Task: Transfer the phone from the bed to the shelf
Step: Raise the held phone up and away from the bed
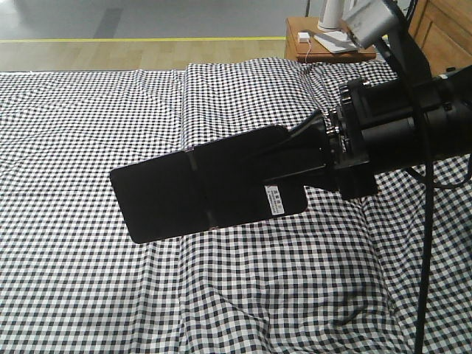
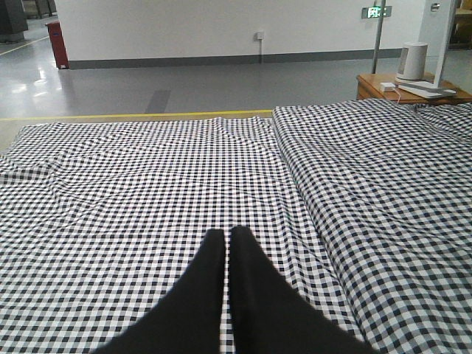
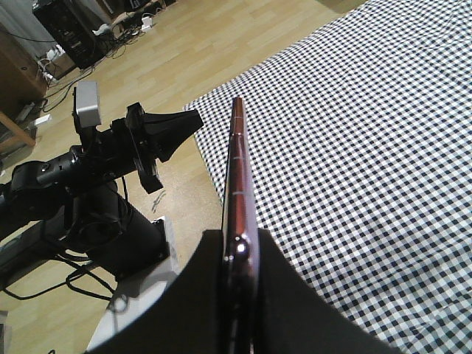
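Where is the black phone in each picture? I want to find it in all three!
Exterior front-facing: the phone is in the middle, flat side showing, held over the bed.
Left wrist-mounted: the phone is not in it.
Right wrist-mounted: the phone is seen edge-on, running up from the bottom middle, pinched in the right hand.
Shared landmark: the black-and-white checked bed shows in all three views.

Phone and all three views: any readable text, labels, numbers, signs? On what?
White sticker on the phone: print too small to read.
Green sign at the far wall: blurred, unreadable.
No other text in any view.
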### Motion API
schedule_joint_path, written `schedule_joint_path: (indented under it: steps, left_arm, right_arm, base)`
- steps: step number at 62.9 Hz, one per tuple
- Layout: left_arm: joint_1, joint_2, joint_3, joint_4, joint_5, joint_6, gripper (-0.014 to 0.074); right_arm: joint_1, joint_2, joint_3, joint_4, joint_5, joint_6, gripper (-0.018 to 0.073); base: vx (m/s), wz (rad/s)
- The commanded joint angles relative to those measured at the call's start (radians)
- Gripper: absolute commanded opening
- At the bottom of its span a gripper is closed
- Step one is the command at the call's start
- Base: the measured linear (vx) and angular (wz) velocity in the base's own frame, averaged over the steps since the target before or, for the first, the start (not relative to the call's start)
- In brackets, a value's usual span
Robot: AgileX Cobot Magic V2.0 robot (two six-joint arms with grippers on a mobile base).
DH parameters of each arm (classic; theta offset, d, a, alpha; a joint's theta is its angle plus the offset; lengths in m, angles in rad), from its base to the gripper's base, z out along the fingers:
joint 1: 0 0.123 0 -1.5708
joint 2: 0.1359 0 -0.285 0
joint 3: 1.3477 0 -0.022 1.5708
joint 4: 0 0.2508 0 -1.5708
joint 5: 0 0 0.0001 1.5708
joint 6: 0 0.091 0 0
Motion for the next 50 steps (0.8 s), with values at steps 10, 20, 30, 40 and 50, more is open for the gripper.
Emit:
schedule_joint_path:
  steps: [10,20,30,40,50]
  left_arm:
    - [0.0,-0.008,0.007,-0.009,-0.07,0.0,0.0001]
    - [0.0,-0.008,0.007,-0.009,-0.07,0.0,0.0001]
    - [0.0,-0.008,0.007,-0.009,-0.07,0.0,0.0001]
    - [0.0,-0.008,0.007,-0.009,-0.07,0.0,0.0001]
    - [0.0,-0.008,0.007,-0.009,-0.07,0.0,0.0001]
  right_arm:
    - [0.002,-0.031,-0.026,0.091,0.056,-0.002,-0.0002]
    - [0.002,-0.031,-0.026,0.091,0.056,-0.002,-0.0002]
    - [0.002,-0.031,-0.026,0.091,0.056,-0.003,-0.0002]
    - [0.002,-0.031,-0.026,0.091,0.056,-0.003,-0.0002]
    - [0.002,-0.031,-0.026,0.091,0.056,-0.003,-0.0002]
  base:
    - [0.0,0.0]
    - [0.0,0.0]
    - [0.0,0.0]
    - [0.0,0.0]
    - [0.0,0.0]
